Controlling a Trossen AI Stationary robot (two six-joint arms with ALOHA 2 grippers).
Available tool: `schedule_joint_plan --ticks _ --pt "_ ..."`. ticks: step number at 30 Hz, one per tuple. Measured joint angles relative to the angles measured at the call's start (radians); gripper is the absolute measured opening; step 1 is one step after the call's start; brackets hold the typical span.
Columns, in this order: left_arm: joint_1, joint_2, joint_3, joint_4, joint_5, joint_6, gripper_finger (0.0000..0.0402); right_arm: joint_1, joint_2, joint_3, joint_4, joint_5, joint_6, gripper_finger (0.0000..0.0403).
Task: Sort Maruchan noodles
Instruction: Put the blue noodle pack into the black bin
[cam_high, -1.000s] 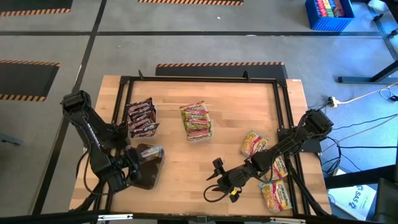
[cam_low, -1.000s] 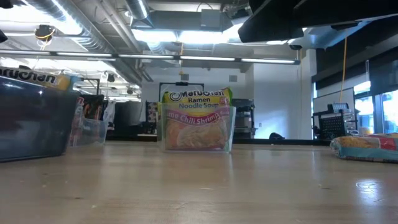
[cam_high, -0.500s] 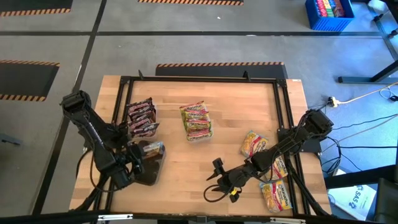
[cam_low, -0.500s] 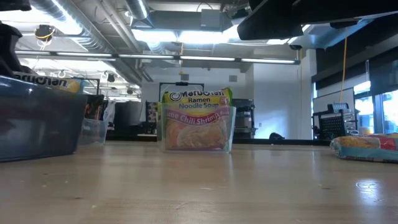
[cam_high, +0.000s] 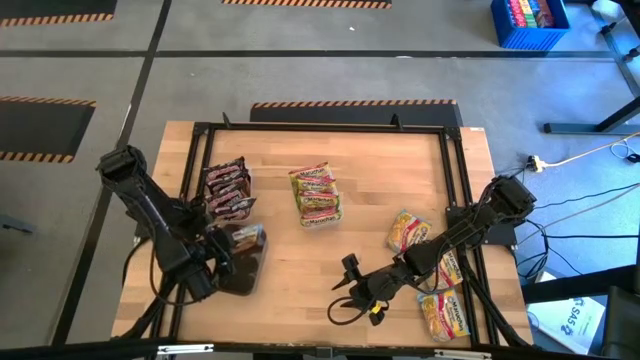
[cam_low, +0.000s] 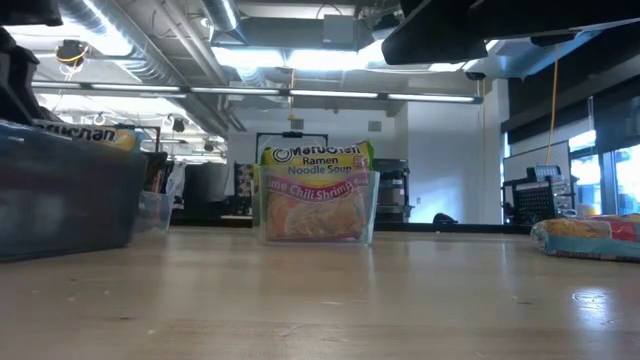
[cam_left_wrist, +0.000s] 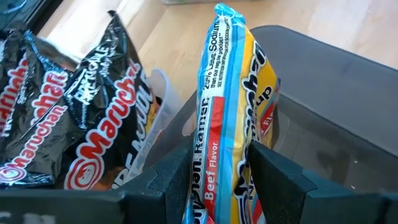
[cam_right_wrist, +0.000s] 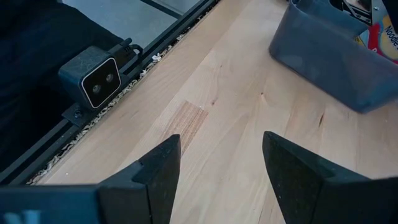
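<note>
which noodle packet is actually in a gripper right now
The Beef Flavor packet, pinched on edge by the left gripper over the dark tray; all other packets lie free.

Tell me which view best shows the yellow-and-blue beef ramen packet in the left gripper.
Left wrist view: the yellow-and-blue beef ramen packet stands edge-on, clamped in the left gripper, label readable. High view shows only part of it, in that gripper over a dark tray. Low and right wrist views don't show it clearly.

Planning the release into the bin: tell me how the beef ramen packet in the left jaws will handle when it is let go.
The beef ramen packet stands on edge, pinched by the left gripper over the dark tray, so it will probably tip flat. Its crinkly wrapper looks slippery and may slide. It holds its shape upright, so it is likely stiffish, light and brittle.
</note>
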Motion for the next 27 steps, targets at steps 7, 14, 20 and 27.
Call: schedule_joint_plan --ticks 7,14,20,27 --pt "0.025 -0.002 0.027 -0.027 -0.009 -0.01 0.0165 0.0 0.0 0.0 0.0 0.0 0.0 0.0209" --pt "0.026 -0.003 0.115 -0.141 -0.027 -0.029 0.0179 0.0 0.0 0.0 0.0 0.0 0.0 0.0209" --pt "0.026 -0.003 0.23 -0.175 -0.111 0.025 0.0182 0.0 0.0 0.0 0.0 0.0 0.0 0.0209" --pt "0.031 -0.004 0.329 0.045 -0.24 0.244 0.0182 0.0 0.001 -0.001 0.043 -0.002 0.101 0.0209"
